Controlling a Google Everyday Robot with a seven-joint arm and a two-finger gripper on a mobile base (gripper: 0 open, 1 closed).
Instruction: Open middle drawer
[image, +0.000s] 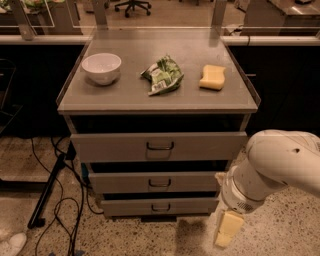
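The middle drawer is the second of three grey fronts under the cabinet top, with a small dark loop handle at its centre. It looks slightly open, set further back than the drawer above. My white arm comes in from the right. My gripper hangs low at the lower right, its pale yellow fingers pointing down toward the floor. It is to the right of the drawers, below the middle handle's height, and touches none of them.
On the cabinet top sit a white bowl, a green crinkled bag and a yellow sponge. Black cables and a dark stand leg lie on the speckled floor to the left. A dark counter runs behind.
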